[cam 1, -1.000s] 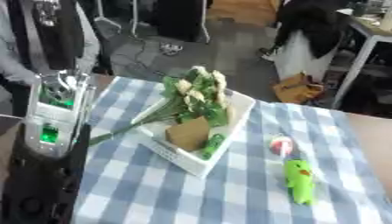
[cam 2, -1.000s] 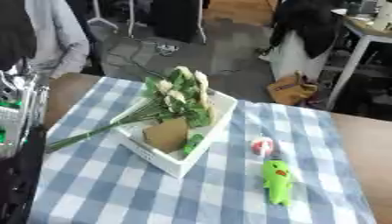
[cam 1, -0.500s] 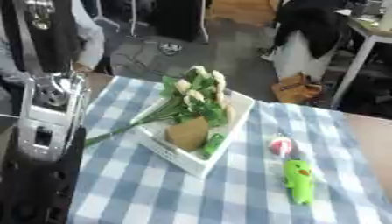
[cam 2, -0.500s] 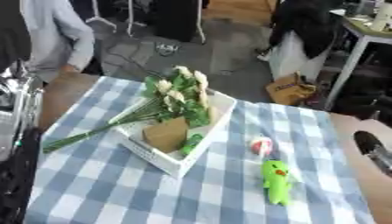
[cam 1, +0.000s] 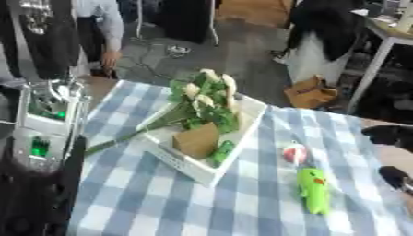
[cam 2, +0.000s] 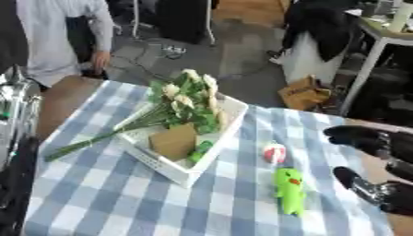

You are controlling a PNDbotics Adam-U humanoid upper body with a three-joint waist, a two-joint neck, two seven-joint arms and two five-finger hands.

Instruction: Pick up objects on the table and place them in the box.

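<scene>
box: the white box (cam 2: 211,152) sat slightly left of the middle of the checked tabletop (cam 2: 105,203), turned at an angle.
already in: a bunch of pale flowers (cam 2: 192,99) lay across it, stems poking out over the left rim onto the cloth; a brown paper-coloured piece (cam 2: 175,140) and something small and green (cam 2: 197,152) were inside too.
left to do: 2 things were outside the box, a small round pink-and-white object (cam 2: 274,153) just right of the box and a green toy (cam 2: 290,190) just in front of that. by my reckoning the job was a bit over half done.
right robot hand: the right robot hand (cam 2: 367,140) was at the right edge, near the green toy but apart from it, dark fingers spread apart and holding nothing.
left robot hand: i could not find the left robot hand in either view; only the arm's silver and black casing with green lights (cam 1: 36,138) stood at the left edge.
in the way: nothing lay between the right robot hand and the 2 loose things. the flowers filled much of the box, so the free corner nearest the toy looked the likeliest drop spot.
around: a person (cam 2: 61,41) stood beyond the far left corner, touching nothing on the tabletop; a brown bag (cam 1: 309,92) sat on the floor behind.
</scene>
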